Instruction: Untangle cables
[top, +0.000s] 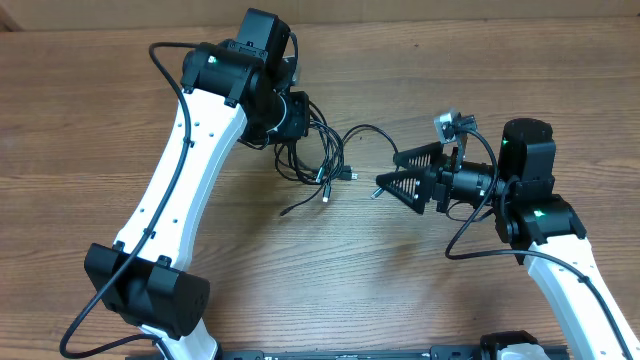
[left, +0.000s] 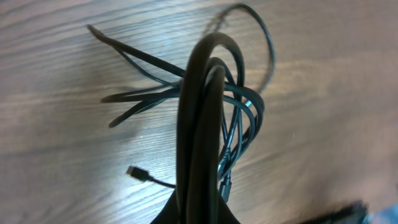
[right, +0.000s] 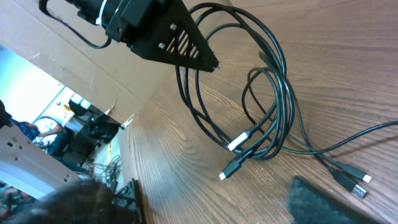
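Observation:
The cables (top: 318, 165) are thin black cords hanging in a tangled bunch above the wooden table, between the two arms. My left gripper (top: 297, 125) stands over the bunch's far end. It is shut on the cables (left: 249, 106), whose loops hang around the closed fingers (left: 202, 124). In the right wrist view its black fingertip (right: 208, 62) pinches the top of the loops (right: 273, 106). Loose plug ends (right: 239, 142) trail toward my right gripper (top: 388, 172). That gripper is open just right of the bunch, with a cable between its fingers.
The left arm's white links (top: 190, 170) cross the table's left half, and the right arm (top: 560, 250) sits at the right. One small plug (left: 134, 171) hangs alone above the wood. In the right wrist view the table's edge (right: 124, 143) shows, with room clutter beyond it.

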